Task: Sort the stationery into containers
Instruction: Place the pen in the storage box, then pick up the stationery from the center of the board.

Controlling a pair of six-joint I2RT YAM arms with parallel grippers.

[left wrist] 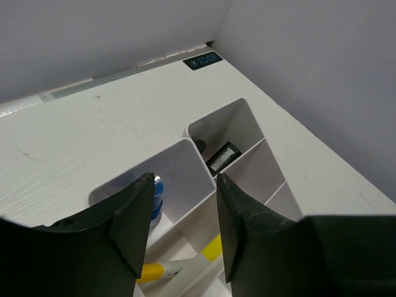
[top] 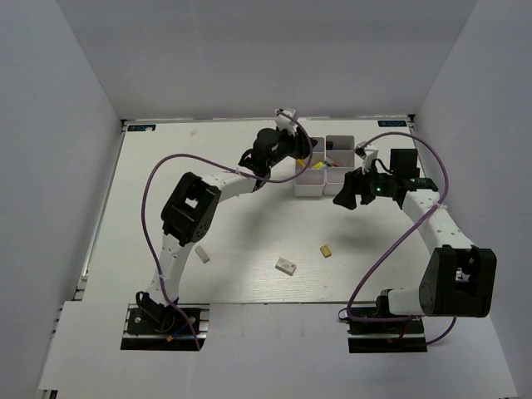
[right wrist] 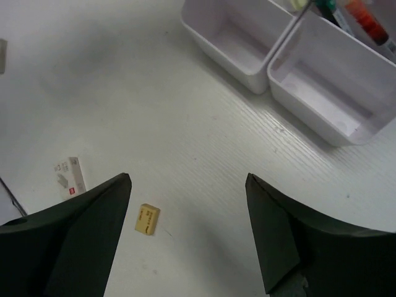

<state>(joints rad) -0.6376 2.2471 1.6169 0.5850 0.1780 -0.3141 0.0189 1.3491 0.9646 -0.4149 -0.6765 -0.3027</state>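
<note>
The containers (top: 312, 184), white open-top bins joined in two columns, stand at the back of the table. My left gripper (top: 299, 158) hovers over their left column, open and holding nothing (left wrist: 184, 179). Below it lie a blue-capped bottle (left wrist: 156, 195), a yellow-ended pen (left wrist: 154, 271) and a black marker (left wrist: 223, 158), each in a bin. My right gripper (top: 345, 193) hangs open and empty (right wrist: 188, 178) over the table in front of the bins (right wrist: 328, 86). A tan eraser (right wrist: 147, 219) lies on the table below its left finger. A white eraser (right wrist: 70, 175) lies further left.
On the table in front lie the tan eraser (top: 326, 250), the white eraser (top: 286, 265) and a pale eraser block (top: 201, 254) beside the left arm. Markers (right wrist: 365, 18) stick out of a far bin. White walls close in the back and both sides.
</note>
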